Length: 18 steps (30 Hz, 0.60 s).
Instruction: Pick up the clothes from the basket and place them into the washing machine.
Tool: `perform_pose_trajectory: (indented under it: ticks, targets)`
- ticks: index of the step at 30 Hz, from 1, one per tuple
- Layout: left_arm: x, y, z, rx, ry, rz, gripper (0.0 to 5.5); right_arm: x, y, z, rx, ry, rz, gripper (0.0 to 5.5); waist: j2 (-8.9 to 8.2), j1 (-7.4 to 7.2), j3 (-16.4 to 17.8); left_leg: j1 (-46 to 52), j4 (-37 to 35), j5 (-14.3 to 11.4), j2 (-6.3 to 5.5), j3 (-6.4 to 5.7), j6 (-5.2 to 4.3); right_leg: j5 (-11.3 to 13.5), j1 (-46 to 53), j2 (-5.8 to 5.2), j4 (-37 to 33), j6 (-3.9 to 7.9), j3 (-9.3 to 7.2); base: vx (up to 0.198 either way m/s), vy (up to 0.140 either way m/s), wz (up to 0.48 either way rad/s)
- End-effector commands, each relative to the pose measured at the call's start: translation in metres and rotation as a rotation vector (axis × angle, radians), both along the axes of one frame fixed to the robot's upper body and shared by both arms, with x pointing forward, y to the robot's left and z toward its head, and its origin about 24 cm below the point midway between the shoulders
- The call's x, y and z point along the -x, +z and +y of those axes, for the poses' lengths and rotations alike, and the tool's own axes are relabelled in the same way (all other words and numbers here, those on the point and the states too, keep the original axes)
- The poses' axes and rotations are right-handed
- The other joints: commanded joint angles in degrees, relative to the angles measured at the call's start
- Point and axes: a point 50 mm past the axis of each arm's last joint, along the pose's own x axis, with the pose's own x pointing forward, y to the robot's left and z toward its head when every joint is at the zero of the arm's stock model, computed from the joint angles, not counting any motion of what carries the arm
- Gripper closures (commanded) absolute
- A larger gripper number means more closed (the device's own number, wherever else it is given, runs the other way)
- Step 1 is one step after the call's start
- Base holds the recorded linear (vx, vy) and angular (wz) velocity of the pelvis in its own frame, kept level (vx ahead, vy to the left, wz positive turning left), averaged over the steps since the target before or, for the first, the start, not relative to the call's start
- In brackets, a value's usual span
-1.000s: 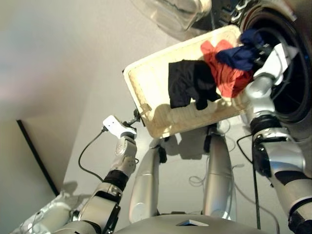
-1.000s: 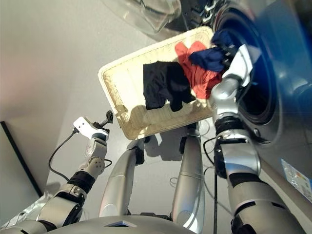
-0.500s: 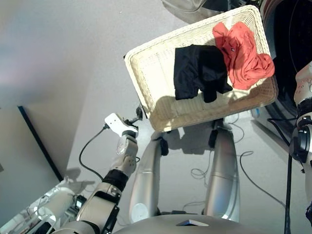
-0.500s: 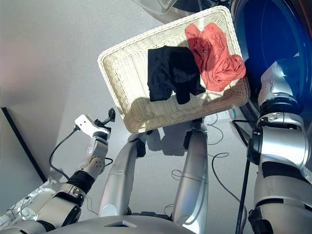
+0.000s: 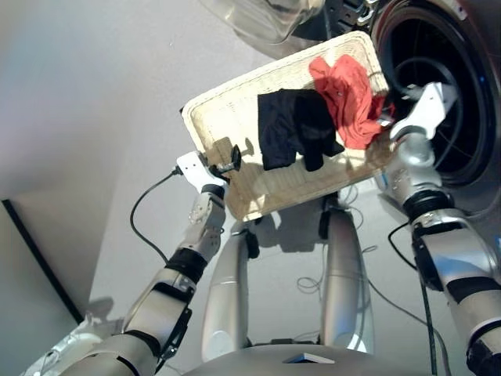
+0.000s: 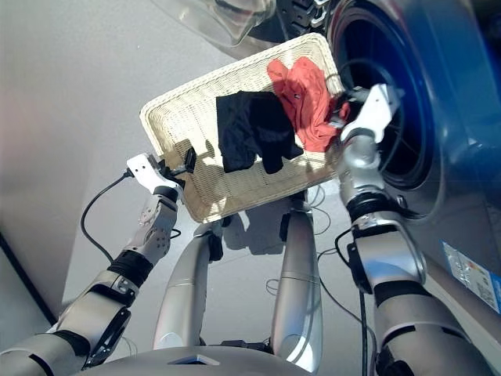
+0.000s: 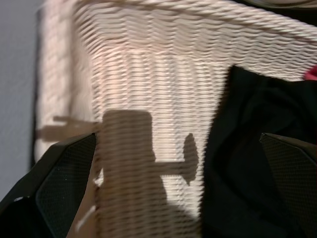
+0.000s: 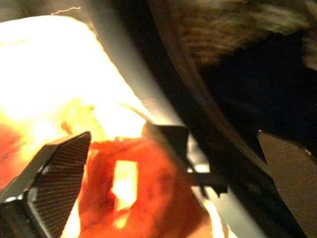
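The cream wicker basket [image 5: 223,110] lies tilted in front of the washing machine [image 5: 470,55], whose round porthole [image 5: 450,117] stands open and dark. In the basket lie two of the clothes: a black garment [image 5: 293,133] in the middle and a coral-red one [image 5: 348,98] at the machine end. My left gripper [image 5: 229,155] hovers open over the basket's other end, beside the black garment [image 7: 242,148], with nothing in it. My right gripper [image 5: 389,112] is open at the basket's machine-side rim, just over the coral-red cloth [image 8: 158,198], its jaws apart and empty.
The machine's domed glass door [image 5: 274,16] hangs open beyond the basket's far rim. Loose cables [image 5: 313,286] trail on the grey floor under the basket. A dark strip [image 5: 35,258] runs along the floor at the left.
My right gripper held a navy garment at the porthole; now it is back at the basket's rim, empty, and that garment is out of sight. My left gripper rose over the basket.
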Motion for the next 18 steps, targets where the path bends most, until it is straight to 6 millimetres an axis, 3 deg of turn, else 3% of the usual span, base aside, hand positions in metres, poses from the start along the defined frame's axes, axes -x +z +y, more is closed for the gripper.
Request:
perform_pose_trajectory:
  ticks: [1, 11, 18]
  targets:
    - [-0.01, 0.015, 0.005, -0.11, -0.014, -0.069, 0.0, -0.001, 0.029, 0.023, 0.181, 0.139, -0.131, 0.0, -0.77, -0.34, -0.6, 4.7, 7.2, -8.6, 2.66, -3.3, -0.42, 6.9, 3.3, -0.73, -8.0, 4.81, 1.65, 0.0, 0.0, 0.0]
    - [-0.028, 0.026, -0.024, -0.179, -0.081, -0.046, 0.0, 0.022, 0.031, 0.098, 0.277, 0.428, -0.255, 0.0, -2.11, -3.16, 0.2, 5.4, 6.4, -8.7, 3.79, -2.15, -0.42, 7.9, 2.3, 1.2, -9.3, 5.07, 3.15, 0.0, 0.002, -0.053]
    - [-0.035, 0.043, -0.036, -0.208, -0.103, -0.084, 0.0, 0.041, 0.031, 0.13, 0.288, 0.557, -0.318, 0.0, -2.48, -5.55, 1.2, 5.0, 6.2, -9.3, 4.89, -0.63, -0.55, 8.0, 0.1, 3.05, -9.5, 5.12, 4.01, 0.018, 0.002, -0.242]
